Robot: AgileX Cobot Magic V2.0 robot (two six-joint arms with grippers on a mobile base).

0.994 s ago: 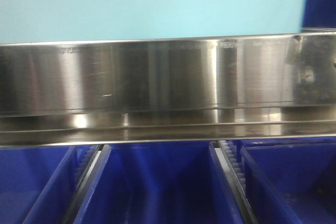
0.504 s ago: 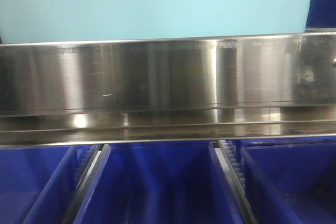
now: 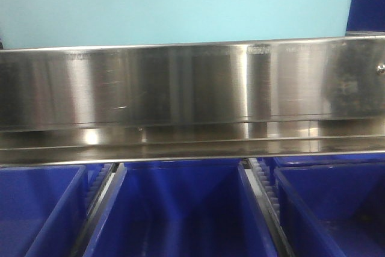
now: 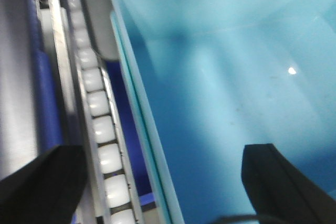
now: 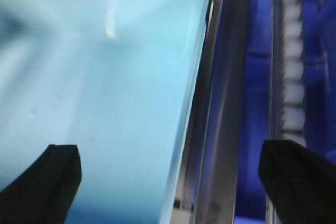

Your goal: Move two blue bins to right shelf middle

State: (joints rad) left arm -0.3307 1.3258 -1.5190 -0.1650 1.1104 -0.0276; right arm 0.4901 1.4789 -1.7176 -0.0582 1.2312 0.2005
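left claw (image 4: 160, 153) and right claw (image 5: 170, 150), both spread open, straddle opposite walls of the pale blue bin (image 4: 236, 77), roller track (image 4: 100, 124) just outboard; closing together should keep it level.

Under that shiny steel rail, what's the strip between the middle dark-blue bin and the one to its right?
A roller track, white rollers in a steel channel, separates the middle bin from the right bin; the front view shows it.
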